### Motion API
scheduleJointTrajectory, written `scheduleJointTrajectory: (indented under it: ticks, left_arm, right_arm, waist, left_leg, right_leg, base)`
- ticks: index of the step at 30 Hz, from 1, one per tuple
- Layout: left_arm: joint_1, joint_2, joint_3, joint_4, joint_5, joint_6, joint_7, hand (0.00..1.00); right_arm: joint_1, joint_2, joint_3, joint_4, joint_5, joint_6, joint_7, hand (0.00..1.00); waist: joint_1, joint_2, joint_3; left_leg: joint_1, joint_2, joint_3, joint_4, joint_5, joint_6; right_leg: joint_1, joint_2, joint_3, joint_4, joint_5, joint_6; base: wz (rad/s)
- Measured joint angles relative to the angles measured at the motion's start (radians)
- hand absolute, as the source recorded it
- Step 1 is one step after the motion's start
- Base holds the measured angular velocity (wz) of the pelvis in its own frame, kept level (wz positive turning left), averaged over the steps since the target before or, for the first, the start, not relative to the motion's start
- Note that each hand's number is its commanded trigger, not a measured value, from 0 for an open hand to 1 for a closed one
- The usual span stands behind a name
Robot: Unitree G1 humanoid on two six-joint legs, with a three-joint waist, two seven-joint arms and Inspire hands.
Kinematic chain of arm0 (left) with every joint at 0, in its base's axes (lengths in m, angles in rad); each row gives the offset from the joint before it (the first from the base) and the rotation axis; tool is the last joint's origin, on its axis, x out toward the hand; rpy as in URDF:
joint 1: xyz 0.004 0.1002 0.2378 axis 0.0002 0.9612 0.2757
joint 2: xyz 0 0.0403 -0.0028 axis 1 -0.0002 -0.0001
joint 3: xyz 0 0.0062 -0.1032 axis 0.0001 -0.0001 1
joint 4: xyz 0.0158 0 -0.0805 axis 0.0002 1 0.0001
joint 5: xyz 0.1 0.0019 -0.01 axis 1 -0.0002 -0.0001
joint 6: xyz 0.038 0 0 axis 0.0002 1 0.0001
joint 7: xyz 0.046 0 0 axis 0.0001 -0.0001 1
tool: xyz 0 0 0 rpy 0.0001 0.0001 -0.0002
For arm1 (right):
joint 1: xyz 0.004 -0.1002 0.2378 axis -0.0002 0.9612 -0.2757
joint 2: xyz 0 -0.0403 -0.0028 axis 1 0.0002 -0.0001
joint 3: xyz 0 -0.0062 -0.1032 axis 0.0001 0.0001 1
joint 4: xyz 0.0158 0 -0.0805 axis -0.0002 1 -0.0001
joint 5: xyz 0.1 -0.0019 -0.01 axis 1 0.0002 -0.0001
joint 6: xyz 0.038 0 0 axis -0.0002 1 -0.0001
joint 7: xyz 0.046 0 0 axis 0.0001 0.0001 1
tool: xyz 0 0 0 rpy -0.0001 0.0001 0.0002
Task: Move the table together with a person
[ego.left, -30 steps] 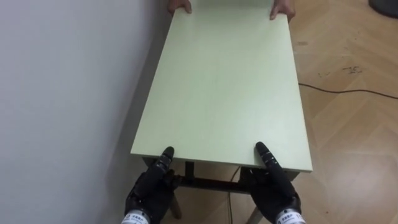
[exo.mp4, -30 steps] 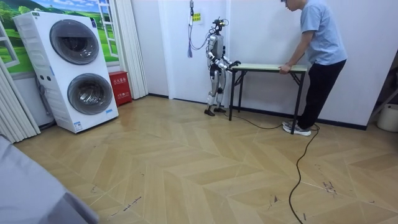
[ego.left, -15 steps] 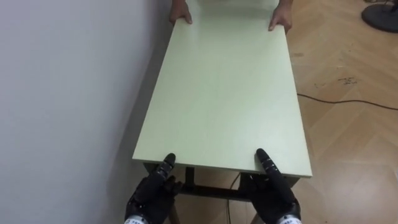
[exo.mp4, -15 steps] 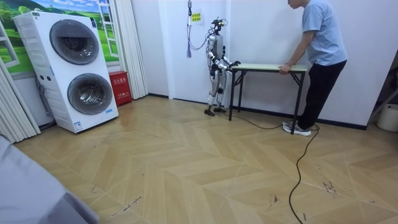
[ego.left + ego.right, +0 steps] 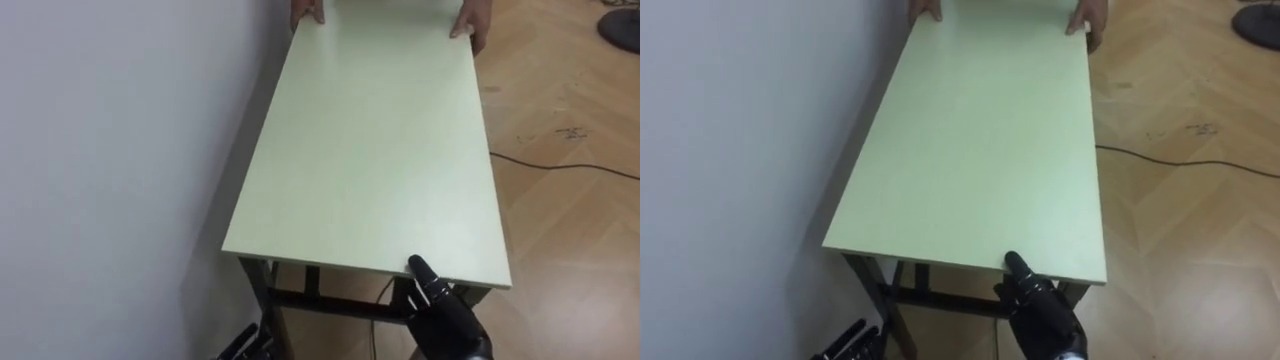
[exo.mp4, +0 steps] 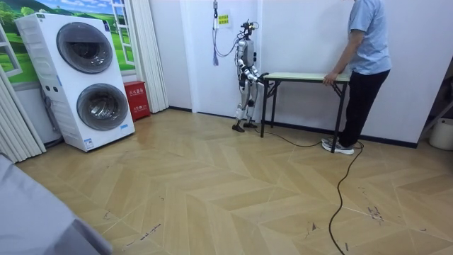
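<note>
Table [image 5: 370, 150] fills frame centre along the wall; person's hands [image 5: 470, 22] hold the top edge. Right hand [image 5: 440, 310] is opening at the near edge, thumb on top; left hand [image 5: 250, 348] lower left, can't tell its fingers. Keep it level.

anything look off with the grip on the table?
Yes. The left robot hand hangs below the pale green rectangular tabletop, off its near edge, while the right robot hand has its thumb on that edge. The person's hands hold the far end.
</note>
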Motion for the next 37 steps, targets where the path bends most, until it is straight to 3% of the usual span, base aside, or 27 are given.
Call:
scheduleJointTrajectory:
  ticks: [13, 21, 27, 37]
  left_arm:
    - [0.002, -0.002, 0.004, 0.042, 0.007, -0.006, 0.014, 0.00]
    - [0.008, -0.003, 0.034, 0.061, 0.024, -0.007, 0.020, 0.00]
    - [-0.018, -0.003, 0.061, 0.173, 0.029, -0.023, 0.042, 0.00]
    - [-0.020, -0.012, 0.097, 0.194, 0.117, -0.021, 0.042, 0.00]
  right_arm:
    - [0.016, -0.003, -0.004, 0.151, -0.103, 0.019, 0.005, 0.00]
    - [0.038, -0.009, -0.012, 0.234, -0.282, 0.023, -0.026, 0.00]
    - [0.018, -0.017, -0.048, 0.374, -0.369, 0.022, -0.071, 0.00]
    - [0.059, -0.025, -0.102, 0.467, -0.489, 0.038, -0.157, 0.00]
  waist:
    - [0.000, -0.002, -0.0052]
    - [-0.003, -0.015, -0.0158]
    - [-0.002, -0.021, -0.0160]
    - [0.000, -0.021, -0.0151]
  left_leg:
    - [-0.013, -0.001, -0.002, 0.016, -0.003, 0.006]
    - [-0.009, -0.007, -0.011, 0.016, -0.001, 0.011]
    - [0.001, -0.009, -0.013, 0.012, 0.000, 0.013]
    - [0.004, -0.008, -0.010, 0.012, 0.000, 0.013]
  right_leg:
    - [-0.001, 0.000, 0.014, 0.002, 0.000, 0.001]
    - [-0.001, -0.004, -0.009, -0.002, 0.000, 0.001]
    - [0.003, -0.006, -0.011, 0.004, 0.003, 0.006]
    - [0.003, -0.006, -0.007, 0.001, 0.004, 0.006]
  base:
    - [0.01]
    - [0.02]
    - [0.00]
    - [-0.03]
